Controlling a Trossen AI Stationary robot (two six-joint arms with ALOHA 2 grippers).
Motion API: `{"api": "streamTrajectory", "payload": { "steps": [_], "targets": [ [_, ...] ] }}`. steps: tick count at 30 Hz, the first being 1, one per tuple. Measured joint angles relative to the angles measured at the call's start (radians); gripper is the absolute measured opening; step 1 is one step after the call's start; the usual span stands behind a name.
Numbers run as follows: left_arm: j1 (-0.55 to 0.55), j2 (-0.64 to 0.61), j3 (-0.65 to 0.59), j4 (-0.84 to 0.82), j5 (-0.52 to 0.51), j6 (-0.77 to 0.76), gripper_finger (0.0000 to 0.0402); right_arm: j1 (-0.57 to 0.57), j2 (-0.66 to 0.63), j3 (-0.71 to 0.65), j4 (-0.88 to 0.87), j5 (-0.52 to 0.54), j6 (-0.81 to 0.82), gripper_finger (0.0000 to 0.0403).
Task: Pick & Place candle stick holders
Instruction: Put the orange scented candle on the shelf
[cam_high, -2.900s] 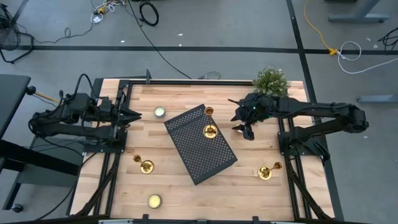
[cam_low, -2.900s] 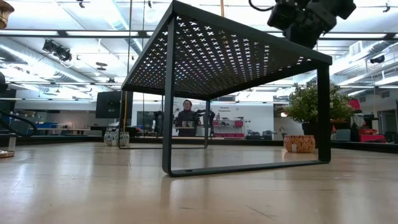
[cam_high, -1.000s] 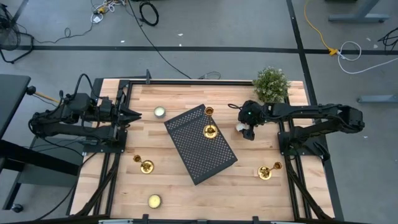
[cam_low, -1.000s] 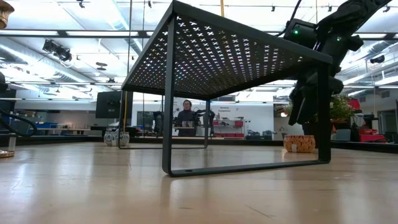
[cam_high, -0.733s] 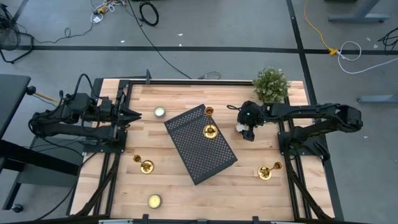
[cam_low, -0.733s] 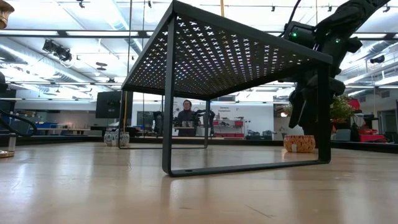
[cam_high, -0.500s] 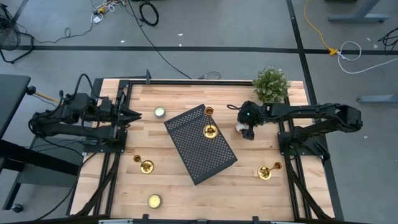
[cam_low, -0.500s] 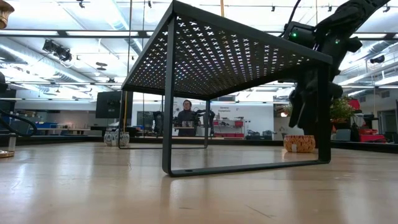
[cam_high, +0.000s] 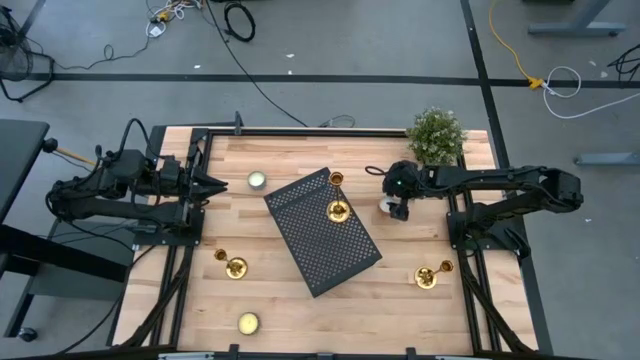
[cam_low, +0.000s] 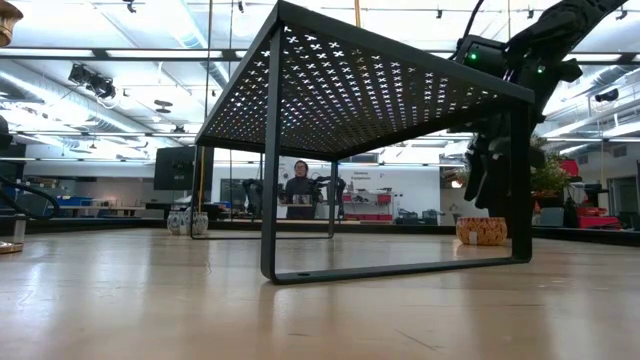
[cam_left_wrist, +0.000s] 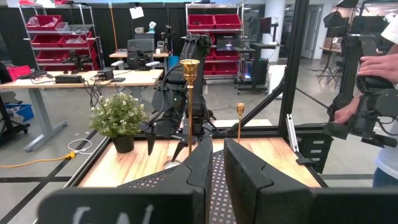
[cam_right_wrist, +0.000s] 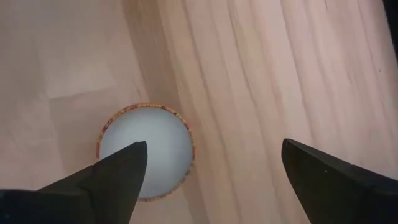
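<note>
One gold candle stick holder stands upright on the black perforated shelf (cam_high: 322, 232); it also shows in the left wrist view (cam_left_wrist: 189, 93) (cam_left_wrist: 239, 118). Two more stand upright on the table, at the near left (cam_high: 232, 265) and the near right (cam_high: 430, 275). My right gripper (cam_high: 396, 207) is open and points down, low over the table to the shelf's right. One finger (cam_right_wrist: 118, 174) stands beside a white tealight (cam_right_wrist: 146, 152). My left gripper (cam_high: 215, 185) is shut and waits at the table's left edge.
A small potted plant (cam_high: 436, 135) stands at the far right corner, just behind my right arm. Two more tealights lie at the far left (cam_high: 257, 180) and the near left (cam_high: 248, 323). A person's hands (cam_left_wrist: 373, 68) work leader arms beyond the table.
My right gripper, high beside the shelf about three seconds ago, has come down low over the table at the white tealight. In the last second it has shifted a little toward the far edge. Nothing else has moved.
</note>
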Motion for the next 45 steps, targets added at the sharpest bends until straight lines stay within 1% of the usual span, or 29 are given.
{"api": "streamTrajectory", "payload": {
  "steps": [3,8,17,24,33,45],
  "targets": [
    [0.0,0.0,0.0,0.0,0.0,0.0,0.0046,0.0,0.0,0.0,-0.004,-0.007,0.031,0.0371],
    [0.0,0.0,0.0,0.0,0.0,0.0,0.0046,-0.002,0.0,0.0,-0.035,-0.056,0.078,0.0371],
    [0.0,0.0,0.0,0.0,0.0,0.0,0.0046,-0.006,0.0,0.0,-0.045,-0.077,0.103,0.0371],
    [0.0,0.0,0.0,0.0,0.0,0.0,0.0046,-0.002,0.0,0.0,-0.045,-0.18,0.077,0.0371],
    [0.0,0.0,0.0,0.0,0.0,0.0,0.0046,0.014,0.003,0.0,-0.007,-0.168,0.046,0.0371],
    [0.0,0.0,0.0,0.0,0.0,0.0,0.0046,0.014,0.082,0.0,0.013,-0.177,0.024,0.0371]
  ]
}}
